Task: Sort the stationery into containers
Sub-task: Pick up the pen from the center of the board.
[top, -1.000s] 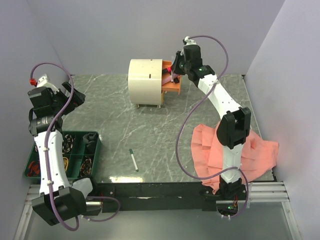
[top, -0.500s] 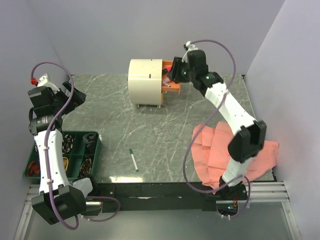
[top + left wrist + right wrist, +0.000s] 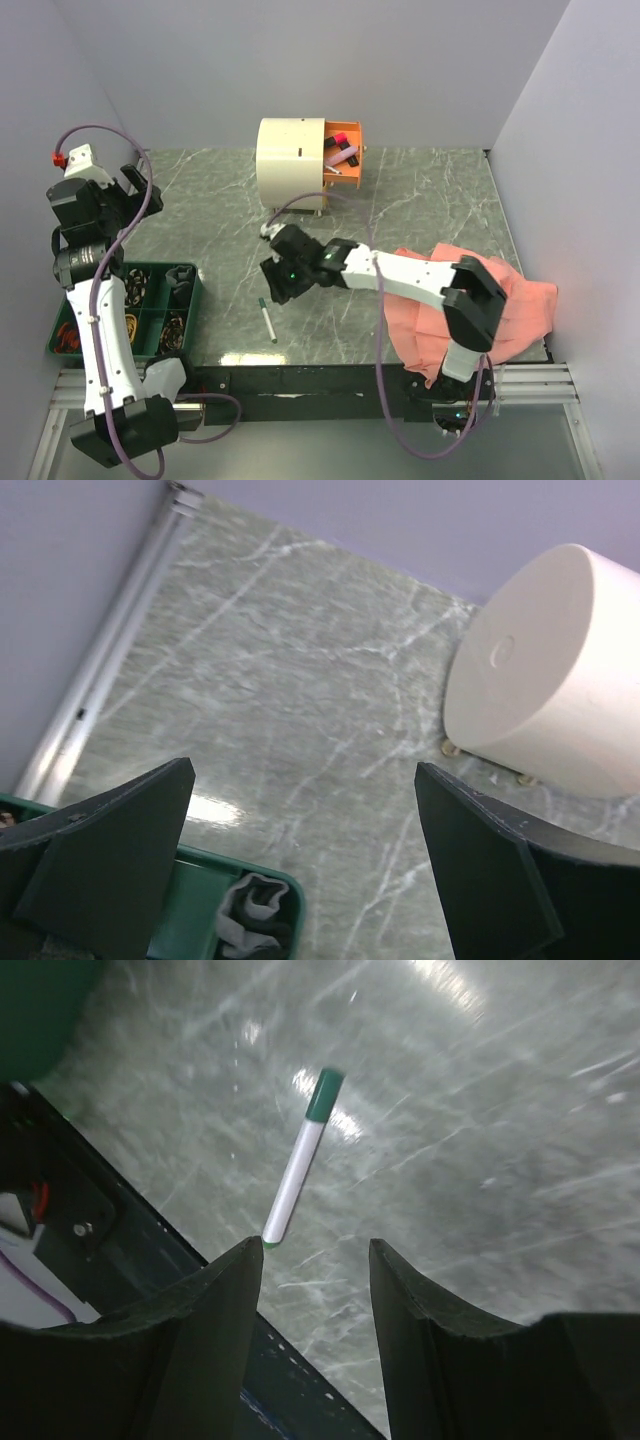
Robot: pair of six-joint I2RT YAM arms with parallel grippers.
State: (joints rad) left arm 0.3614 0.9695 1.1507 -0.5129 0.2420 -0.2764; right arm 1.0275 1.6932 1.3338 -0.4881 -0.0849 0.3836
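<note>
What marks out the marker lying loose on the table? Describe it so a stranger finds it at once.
On the grey marbled table, look near the front edge, right of the green tray. A slim marker lies there, white barrel, green cap. It alone lies on bare tabletop; the other pens sit in the cream cabinet's orange drawer.

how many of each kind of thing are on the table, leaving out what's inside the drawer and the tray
green-capped pen: 1
cream cabinet, its orange drawer open: 1
green tray: 1
pink cloth: 1
total: 4
</note>
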